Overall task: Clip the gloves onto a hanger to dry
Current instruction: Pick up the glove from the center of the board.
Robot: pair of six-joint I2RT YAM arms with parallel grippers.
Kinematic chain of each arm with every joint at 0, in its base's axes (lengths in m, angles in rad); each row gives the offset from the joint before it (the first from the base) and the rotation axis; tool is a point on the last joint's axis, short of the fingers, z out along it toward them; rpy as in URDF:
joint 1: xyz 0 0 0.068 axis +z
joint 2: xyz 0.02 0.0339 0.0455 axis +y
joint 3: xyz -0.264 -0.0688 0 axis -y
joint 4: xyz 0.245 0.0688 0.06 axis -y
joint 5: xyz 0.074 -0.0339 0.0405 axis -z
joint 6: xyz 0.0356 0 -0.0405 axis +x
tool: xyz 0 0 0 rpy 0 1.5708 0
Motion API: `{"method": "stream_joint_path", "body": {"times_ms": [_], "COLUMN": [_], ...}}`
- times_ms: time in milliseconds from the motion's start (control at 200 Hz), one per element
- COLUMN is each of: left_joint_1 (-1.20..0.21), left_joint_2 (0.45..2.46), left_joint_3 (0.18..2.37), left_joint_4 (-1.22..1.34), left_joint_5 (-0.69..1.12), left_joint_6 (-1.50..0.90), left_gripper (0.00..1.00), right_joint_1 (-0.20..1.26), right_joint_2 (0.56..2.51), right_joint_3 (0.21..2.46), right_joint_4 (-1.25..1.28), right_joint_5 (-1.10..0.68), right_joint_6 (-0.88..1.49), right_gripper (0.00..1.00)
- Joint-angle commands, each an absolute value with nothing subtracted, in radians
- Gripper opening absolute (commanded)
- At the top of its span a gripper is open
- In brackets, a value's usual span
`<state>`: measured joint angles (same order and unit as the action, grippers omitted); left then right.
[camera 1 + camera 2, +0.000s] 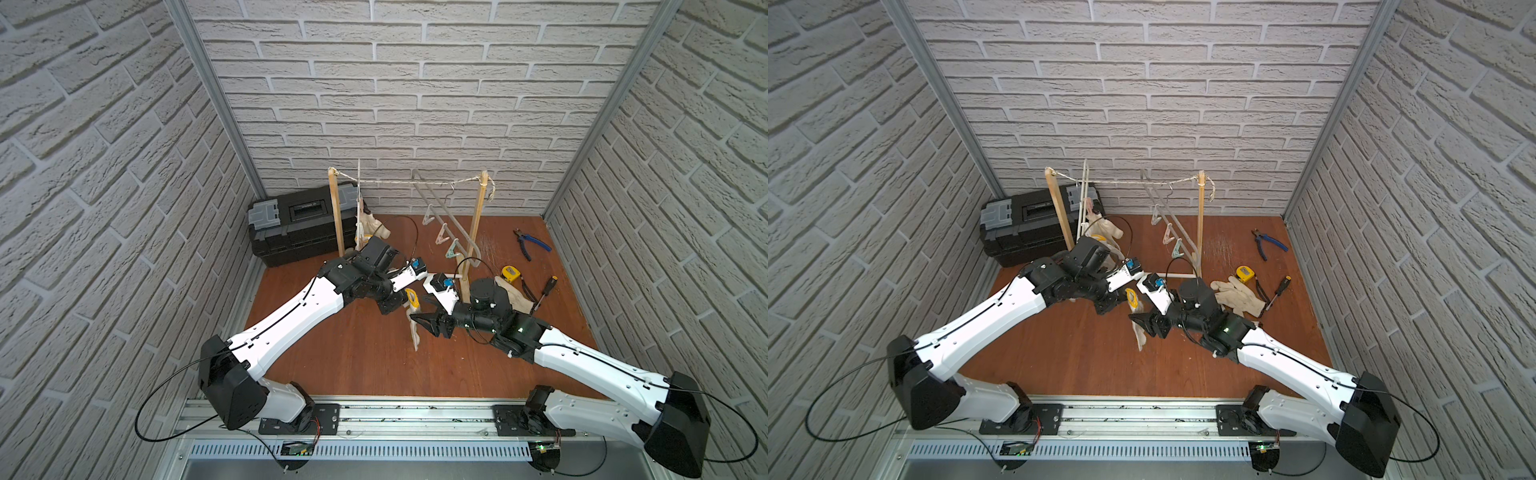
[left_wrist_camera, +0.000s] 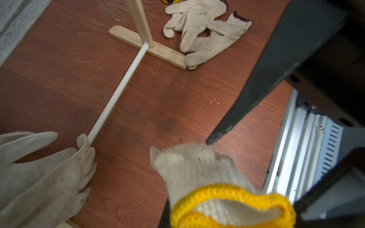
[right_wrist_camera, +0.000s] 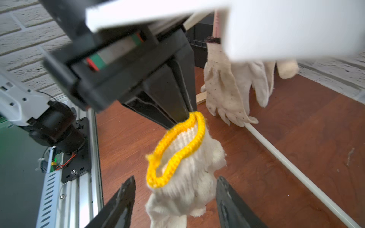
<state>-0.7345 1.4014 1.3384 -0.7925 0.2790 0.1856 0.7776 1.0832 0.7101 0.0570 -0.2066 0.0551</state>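
An off-white glove with a yellow cuff (image 1: pixel 414 320) (image 1: pixel 1139 332) (image 3: pixel 183 158) hangs above the middle of the floor. My left gripper (image 1: pixel 402 300) (image 2: pixel 197 217) is shut on that cuff from above. My right gripper (image 1: pixel 422 322) (image 3: pixel 175 187) is open, with one finger on each side of the hanging glove and not touching it. A grey hanger (image 1: pixel 446 224) with several empty clips hangs from the string. A white hanger (image 1: pixel 358 199) at the left post carries clipped gloves (image 1: pixel 370 226) (image 3: pixel 227 88). Two more gloves (image 1: pixel 1237 297) (image 2: pixel 201 33) lie on the floor.
A string (image 1: pixel 415 183) runs between two wooden posts (image 1: pixel 478 224) on flat feet, joined by a white rod (image 2: pixel 118 92) on the floor. A black toolbox (image 1: pixel 299 228) stands back left. Pliers (image 1: pixel 532 243), a tape measure (image 1: pixel 510 274) and a screwdriver (image 1: pixel 544 293) lie right.
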Motion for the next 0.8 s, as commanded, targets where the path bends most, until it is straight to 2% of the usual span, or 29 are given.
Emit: {"method": "stream_joint_path", "body": {"times_ms": [0,280,440,545,685,795], "left_joint_1": [-0.729,-0.697,-0.684,-0.677,-0.667,-0.664], "left_joint_2": [1.412,1.457,1.473,1.462,1.457,1.464], "left_joint_3": [1.365,1.393,1.408,1.402,1.389,1.387], "left_joint_4": [-0.772,-0.777,-0.789,-0.779,-0.778,-0.782], "left_joint_5": [0.326,0.340,0.361,0.375,0.402,0.413], "left_joint_6": [0.135,0.062,0.053,0.049,0.052,0.052], "left_gripper": [0.00,0.00,0.00,0.00,0.00,0.00], "right_joint_1": [0.801,0.869,0.894,0.903,0.904,0.904], "right_joint_2": [1.063,1.127,1.165,1.193,1.195,1.185], "right_joint_3": [0.684,0.692,0.700,0.723,0.723,0.711], "right_joint_4": [0.242,0.346,0.340,0.294,0.305,0.321], "right_joint_5": [-0.024,-0.041,0.074,0.167,0.211,0.224], "right_joint_6": [0.096,0.107,0.147,0.165,0.203,0.212], "right_gripper": [0.64,0.63,0.63,0.58,0.43,0.41]}}
